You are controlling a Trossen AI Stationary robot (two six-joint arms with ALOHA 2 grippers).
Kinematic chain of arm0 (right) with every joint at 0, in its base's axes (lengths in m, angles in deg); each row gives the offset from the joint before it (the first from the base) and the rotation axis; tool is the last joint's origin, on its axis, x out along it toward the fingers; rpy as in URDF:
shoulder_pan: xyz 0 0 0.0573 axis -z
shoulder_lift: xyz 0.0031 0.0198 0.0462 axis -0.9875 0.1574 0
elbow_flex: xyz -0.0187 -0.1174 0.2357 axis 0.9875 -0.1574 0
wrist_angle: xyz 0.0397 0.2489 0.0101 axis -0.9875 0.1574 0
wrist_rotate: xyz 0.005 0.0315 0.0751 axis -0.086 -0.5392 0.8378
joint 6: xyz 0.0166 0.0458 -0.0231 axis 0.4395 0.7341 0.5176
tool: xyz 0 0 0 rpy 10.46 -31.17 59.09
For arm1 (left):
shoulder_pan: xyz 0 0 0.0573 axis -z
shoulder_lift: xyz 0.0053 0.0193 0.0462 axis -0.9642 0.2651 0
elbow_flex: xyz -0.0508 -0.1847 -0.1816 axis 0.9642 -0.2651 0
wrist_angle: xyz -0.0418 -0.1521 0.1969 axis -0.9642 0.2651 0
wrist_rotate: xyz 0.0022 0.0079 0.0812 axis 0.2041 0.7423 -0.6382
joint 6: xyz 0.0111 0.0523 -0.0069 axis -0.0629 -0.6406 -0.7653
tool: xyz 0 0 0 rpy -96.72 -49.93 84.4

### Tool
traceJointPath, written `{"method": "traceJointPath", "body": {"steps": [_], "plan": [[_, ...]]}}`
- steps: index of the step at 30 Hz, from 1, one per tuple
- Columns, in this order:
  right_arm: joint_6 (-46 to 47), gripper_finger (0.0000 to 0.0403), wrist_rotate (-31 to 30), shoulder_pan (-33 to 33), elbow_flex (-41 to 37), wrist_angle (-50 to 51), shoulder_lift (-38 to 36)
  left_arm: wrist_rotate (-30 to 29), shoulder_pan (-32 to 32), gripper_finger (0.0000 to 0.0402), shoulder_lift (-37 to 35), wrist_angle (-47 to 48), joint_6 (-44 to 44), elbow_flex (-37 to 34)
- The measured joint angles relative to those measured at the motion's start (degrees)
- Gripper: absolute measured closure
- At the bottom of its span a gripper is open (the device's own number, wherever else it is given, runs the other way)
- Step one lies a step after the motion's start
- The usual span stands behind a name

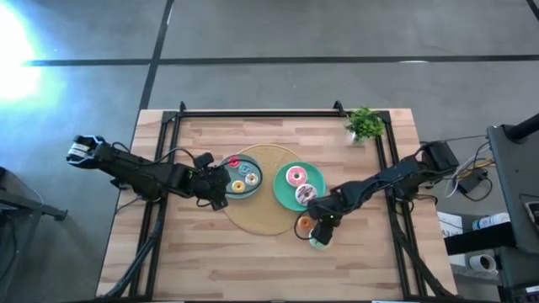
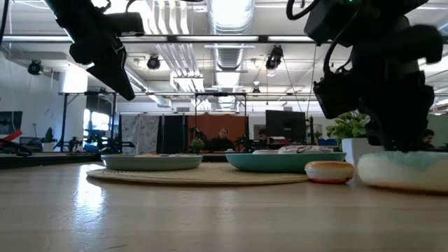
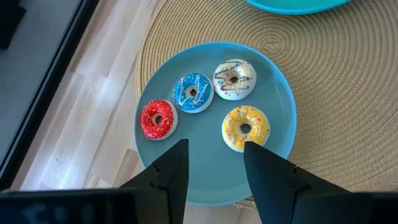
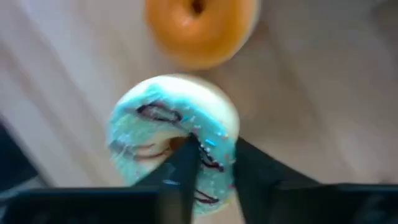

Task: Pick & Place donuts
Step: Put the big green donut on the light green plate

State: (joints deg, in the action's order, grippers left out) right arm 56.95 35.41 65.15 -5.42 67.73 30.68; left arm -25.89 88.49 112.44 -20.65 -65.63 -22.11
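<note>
Seen from overhead, a wooden table (image 1: 210, 261) holds a round woven mat (image 1: 261, 220) at its centre. The left gripper (image 3: 214, 162) hovers with fingers apart and empty over the grey-blue plate (image 3: 273, 162) at the mat's nine o'clock, which carries red (image 3: 157, 119), blue (image 3: 192, 93), white (image 3: 234, 79) and yellow (image 3: 245, 127) donuts. The right gripper (image 4: 211, 163), at the mat's five o'clock, pinches one side of a pale blue iced donut (image 4: 155, 118) resting on the wood; its fingers hide part of the ring. An orange donut (image 4: 199, 28), cut off at the frame edge, lies just beside. The teal plate (image 1: 286, 195) holds a pink donut (image 1: 296, 176); the arm partly covers another.
</note>
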Motion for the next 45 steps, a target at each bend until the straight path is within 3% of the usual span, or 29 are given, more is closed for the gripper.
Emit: {"method": "traceJointPath", "body": {"steps": [3,8,13,19,24,29,45], "plan": [[-1.53,0.0376,4.12,0.77,1.0,0.59,-0.59,-0.61,0.0,0.0273,0.0,0.0,-0.03,-0.01],[-4.29,0.0387,6.39,3.0,5.42,0.21,-2.47,-0.97,-0.01,0.0273,0.0,-0.01,-0.05,-0.01],[-9.25,0.0389,-2.62,10.06,12.94,-0.94,-2.16,-1.3,0.0,0.0273,0.0,-0.5,-0.1,0.02],[-13.45,0.0389,-3.72,18.72,20.32,-1.45,6.75,-1.45,-0.01,0.0273,0.0,-0.97,-0.97,0.02],[-19.45,0.0389,-6.1,20.27,26.22,1.67,14.05,-1.49,0.0,0.0273,-0.02,-0.83,-0.48,0.02],[-24.48,0.039,-12.75,20.74,30.67,8.94,16.82,-1.56,-0.02,0.0273,-0.02,-0.32,0.33,0.02],[-28.85,0.039,-17.51,22.62,28.08,11.23,12.7,-1.53,-0.02,0.0273,-0.01,-0.22,0.4,0.02]]}}
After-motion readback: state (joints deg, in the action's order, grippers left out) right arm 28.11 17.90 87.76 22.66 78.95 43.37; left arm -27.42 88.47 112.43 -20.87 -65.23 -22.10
